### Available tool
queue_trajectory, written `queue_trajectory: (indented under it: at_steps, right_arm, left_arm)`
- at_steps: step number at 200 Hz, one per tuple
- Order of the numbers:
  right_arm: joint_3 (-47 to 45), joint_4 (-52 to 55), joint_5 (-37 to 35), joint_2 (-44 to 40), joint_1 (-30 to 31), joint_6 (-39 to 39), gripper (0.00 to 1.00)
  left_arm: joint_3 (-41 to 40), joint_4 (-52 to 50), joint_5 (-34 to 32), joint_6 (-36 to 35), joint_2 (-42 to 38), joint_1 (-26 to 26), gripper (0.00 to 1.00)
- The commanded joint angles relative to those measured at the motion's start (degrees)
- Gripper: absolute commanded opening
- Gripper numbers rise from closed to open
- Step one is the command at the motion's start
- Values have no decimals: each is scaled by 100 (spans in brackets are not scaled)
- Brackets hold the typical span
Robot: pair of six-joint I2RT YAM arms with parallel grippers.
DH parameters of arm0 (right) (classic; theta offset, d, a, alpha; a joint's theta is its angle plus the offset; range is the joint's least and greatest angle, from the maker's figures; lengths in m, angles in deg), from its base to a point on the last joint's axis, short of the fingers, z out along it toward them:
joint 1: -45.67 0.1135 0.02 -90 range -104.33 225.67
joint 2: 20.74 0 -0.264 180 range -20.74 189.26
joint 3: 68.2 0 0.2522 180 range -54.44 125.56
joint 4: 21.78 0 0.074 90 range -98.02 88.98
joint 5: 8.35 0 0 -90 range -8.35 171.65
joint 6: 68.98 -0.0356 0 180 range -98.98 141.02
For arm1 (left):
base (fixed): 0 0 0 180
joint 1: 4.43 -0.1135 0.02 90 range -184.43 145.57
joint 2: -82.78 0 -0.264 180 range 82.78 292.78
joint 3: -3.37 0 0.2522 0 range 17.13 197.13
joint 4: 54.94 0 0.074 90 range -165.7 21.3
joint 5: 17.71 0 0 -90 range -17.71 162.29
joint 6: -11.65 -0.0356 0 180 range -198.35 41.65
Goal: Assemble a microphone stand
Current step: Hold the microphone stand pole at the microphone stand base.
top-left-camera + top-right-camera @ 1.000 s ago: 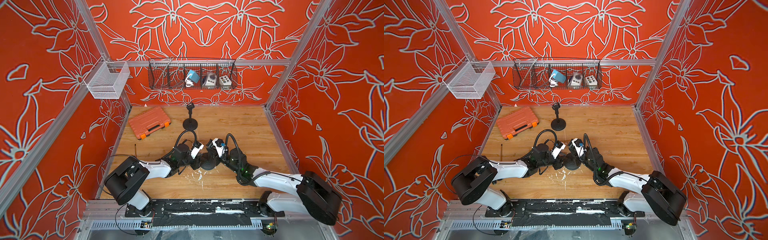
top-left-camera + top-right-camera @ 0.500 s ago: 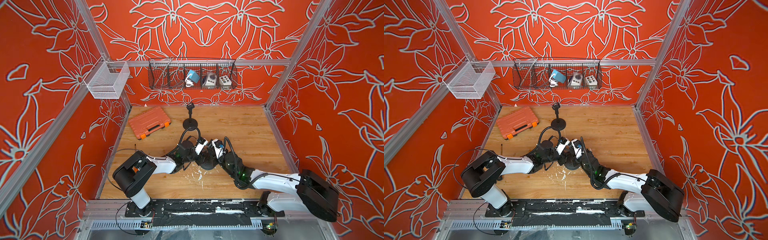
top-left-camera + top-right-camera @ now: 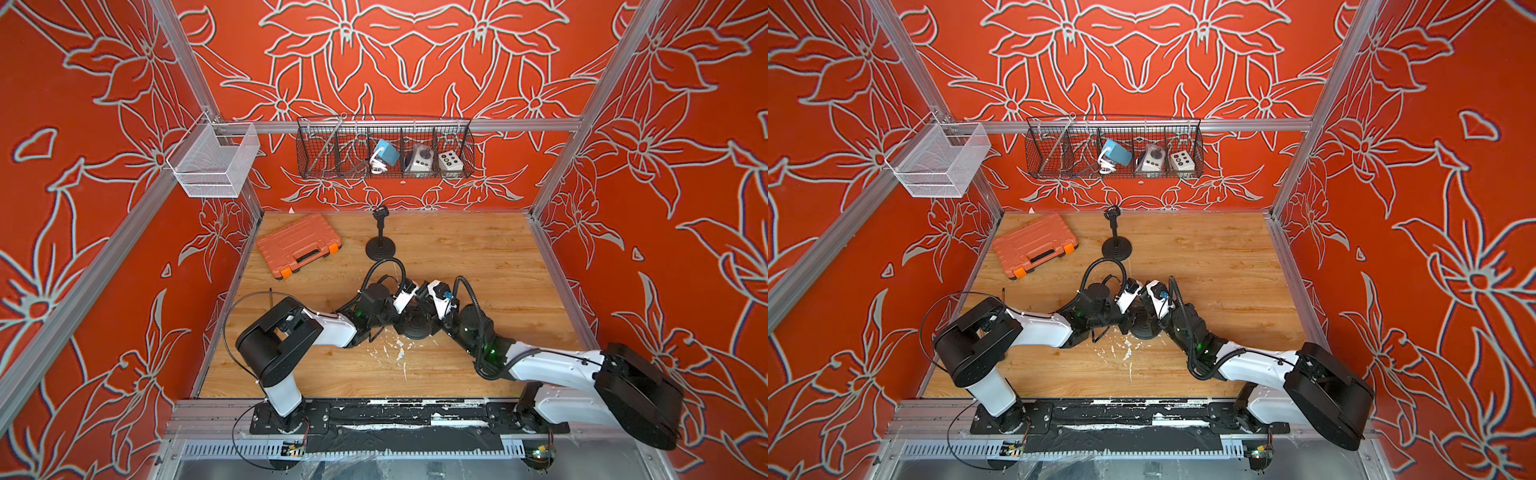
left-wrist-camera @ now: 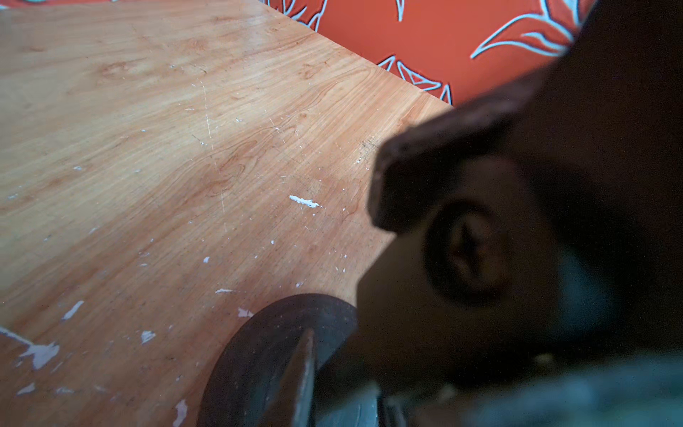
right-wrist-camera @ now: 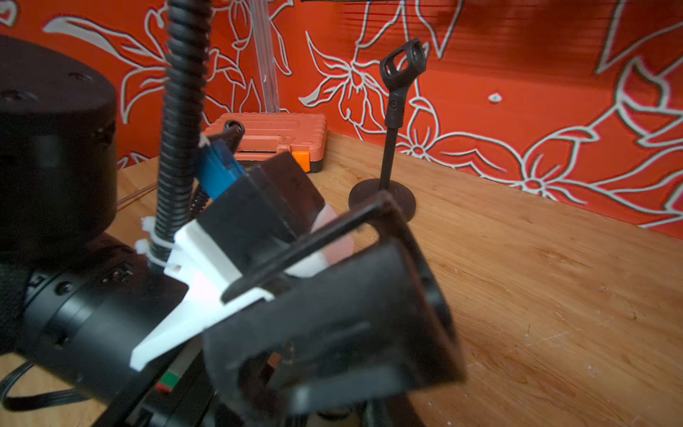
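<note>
Both arms converge at the front centre of the tabletop (image 3: 490,257), where a black round base (image 3: 417,328) shows between them in both top views. The left end effector (image 3: 407,311) and right end effector (image 3: 429,313) meet over this base from opposite sides. Their jaws are hidden or blurred in every view, so width cannot be told, nor can the left one's grip; the right one most likely has something held. An upright stand (image 3: 380,248) with its clip stands well apart at the rear, near an orange case (image 3: 297,245).

Orange floral walls (image 3: 83,124) enclose a scuffed wooden floor (image 3: 478,257).
</note>
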Motion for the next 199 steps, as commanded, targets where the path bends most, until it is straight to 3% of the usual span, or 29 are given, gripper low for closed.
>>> queue_trajectory:
  at_steps: [1,28,49,65,120,151,199]
  right_arm:
    - [-294,597,1094,23,-235,453,19]
    - [-268,641,2073,-96,-623,638,35]
    - [-197,904,2923,-384,-986,747,54]
    - [-52,1473,3303,-638,-1139,1096,60]
    - [408,2298,4715,-678,-1938,1865,57]
    - [574,2051,4690,-439,-1956,1942,51]
    - [602,1109,4410,116,-1947,1356,40]
  left_arm:
    - [-191,223,-295,-120,149,7,1]
    - [-421,432,-570,-232,193,78,0]
    - [-631,633,-678,-379,211,105,0]
    - [-707,657,-740,-418,216,114,0]
    - [-824,882,-653,-439,380,147,0]
    - [-813,965,-626,-355,482,158,0]
    - [-868,1123,-669,-291,515,158,0]
